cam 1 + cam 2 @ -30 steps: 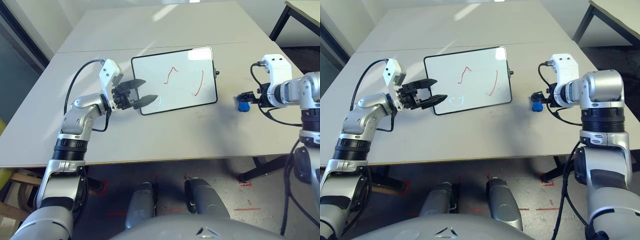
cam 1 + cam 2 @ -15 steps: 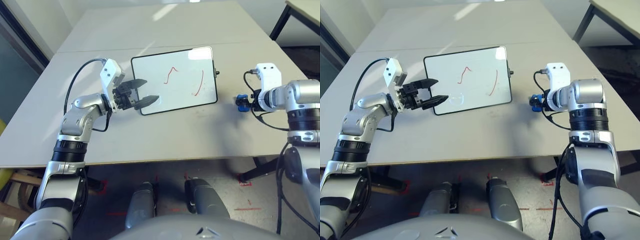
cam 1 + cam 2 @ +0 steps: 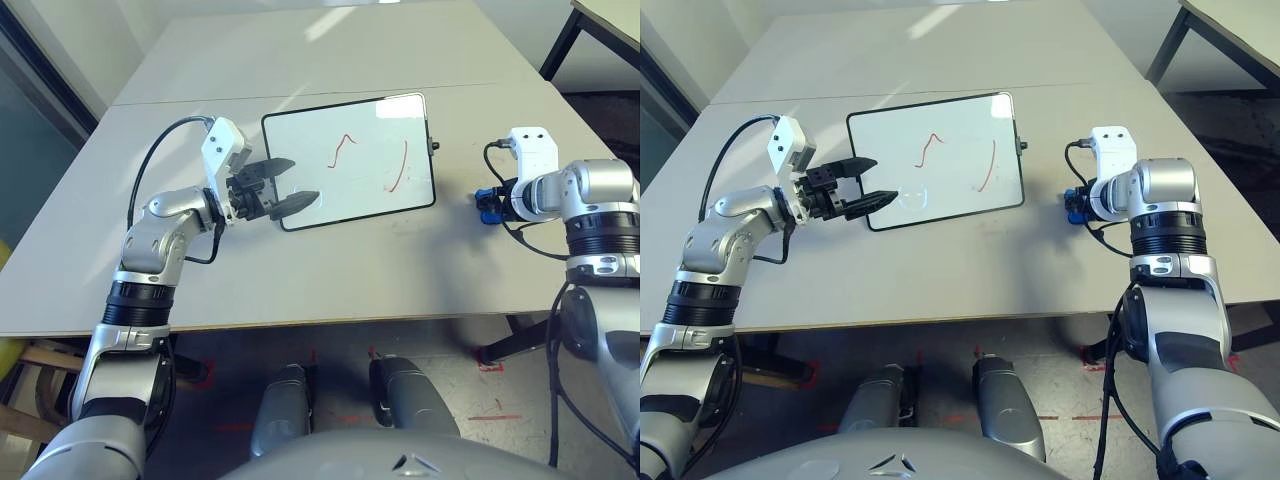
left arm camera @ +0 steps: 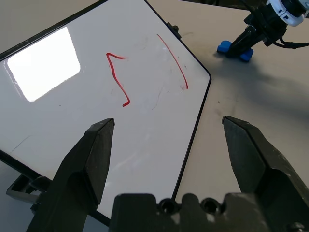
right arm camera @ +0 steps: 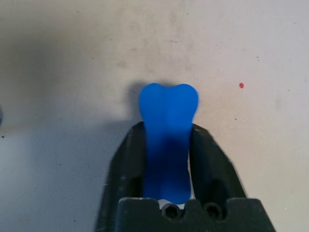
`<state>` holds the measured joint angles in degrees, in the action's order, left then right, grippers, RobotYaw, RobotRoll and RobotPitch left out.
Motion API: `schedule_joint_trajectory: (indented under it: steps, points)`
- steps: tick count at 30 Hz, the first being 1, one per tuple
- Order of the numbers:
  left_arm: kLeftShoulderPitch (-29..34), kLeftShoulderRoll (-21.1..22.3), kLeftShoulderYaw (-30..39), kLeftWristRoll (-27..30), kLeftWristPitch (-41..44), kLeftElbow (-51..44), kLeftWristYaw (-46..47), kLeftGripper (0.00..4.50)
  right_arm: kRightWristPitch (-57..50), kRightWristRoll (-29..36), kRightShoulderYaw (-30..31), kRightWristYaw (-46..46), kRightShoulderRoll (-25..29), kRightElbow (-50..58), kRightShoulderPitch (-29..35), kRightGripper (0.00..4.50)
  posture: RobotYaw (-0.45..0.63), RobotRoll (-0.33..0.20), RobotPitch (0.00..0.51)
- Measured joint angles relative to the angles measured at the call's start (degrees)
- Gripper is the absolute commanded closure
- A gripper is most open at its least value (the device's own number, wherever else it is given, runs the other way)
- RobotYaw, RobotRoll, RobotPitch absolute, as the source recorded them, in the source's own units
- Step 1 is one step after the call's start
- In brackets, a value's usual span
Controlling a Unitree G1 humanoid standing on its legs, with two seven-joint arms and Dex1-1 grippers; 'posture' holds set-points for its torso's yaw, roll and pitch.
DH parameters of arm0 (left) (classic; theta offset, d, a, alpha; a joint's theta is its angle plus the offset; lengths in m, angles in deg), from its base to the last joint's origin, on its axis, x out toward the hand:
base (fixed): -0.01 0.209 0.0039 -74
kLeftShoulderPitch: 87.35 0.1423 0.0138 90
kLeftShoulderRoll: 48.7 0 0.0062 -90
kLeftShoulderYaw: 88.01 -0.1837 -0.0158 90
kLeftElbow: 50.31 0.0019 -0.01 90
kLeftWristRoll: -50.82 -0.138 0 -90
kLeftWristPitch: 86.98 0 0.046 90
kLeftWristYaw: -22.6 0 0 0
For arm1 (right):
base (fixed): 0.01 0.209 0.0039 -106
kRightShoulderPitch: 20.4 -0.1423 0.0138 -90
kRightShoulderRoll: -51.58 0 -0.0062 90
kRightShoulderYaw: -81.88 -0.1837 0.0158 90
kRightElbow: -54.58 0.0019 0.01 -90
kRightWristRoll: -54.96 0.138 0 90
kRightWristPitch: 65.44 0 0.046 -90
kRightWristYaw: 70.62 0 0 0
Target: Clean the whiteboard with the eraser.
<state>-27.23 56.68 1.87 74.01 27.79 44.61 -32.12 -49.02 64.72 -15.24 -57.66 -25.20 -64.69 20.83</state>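
Blue eraser (image 5: 168,140) now clamped in right gripper (image 5: 166,145); left gripper (image 4: 169,145) gapes empty.

The whiteboard (image 3: 348,160) lies flat at upper centre of the head view, black-framed, carrying two red pen strokes. The blue, waisted eraser (image 3: 489,204) sits at right, well apart from it, pinched between two black fingers (image 5: 129,166).

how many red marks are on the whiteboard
2. On the whiteboard, a zigzag stroke sits near the middle, and a long curved stroke runs by its right edge, nearer the eraser.
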Motion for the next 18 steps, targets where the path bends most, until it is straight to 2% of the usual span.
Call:
schedule_joint_trajectory:
  steps: [2,3,8,14,18]
  points:
    - [0.0,0.0,0.0,0.0,0.01,0.0,0.02,0.0,0.01,0.02,-0.01,0.01,0.0,0.0,-0.12,4.19,-0.16,0.0,0.098]
    - [0.0,0.0,0.0,0.0,0.02,0.0,0.03,0.0,0.01,0.02,-0.01,0.02,0.01,0.02,-0.13,4.27,-0.16,0.0,0.097]
    - [0.0,0.12,0.0,0.01,0.21,-0.2,0.02,0.0,0.87,0.06,3.22,2.72,1.38,4.21,0.07,4.27,-0.16,0.0,0.096]
    - [0.28,2.03,1.04,0.2,0.55,-1.29,0.0,0.0,7.7,-1.63,17.25,13.63,10.36,20.16,-0.15,4.28,-0.17,0.0,0.09]
    - [1.39,3.87,2.4,0.43,0.56,-1.82,-0.09,0.0,17.82,-6.35,27.18,21.39,15.66,27.03,-0.26,4.28,-0.16,0.0,0.086]
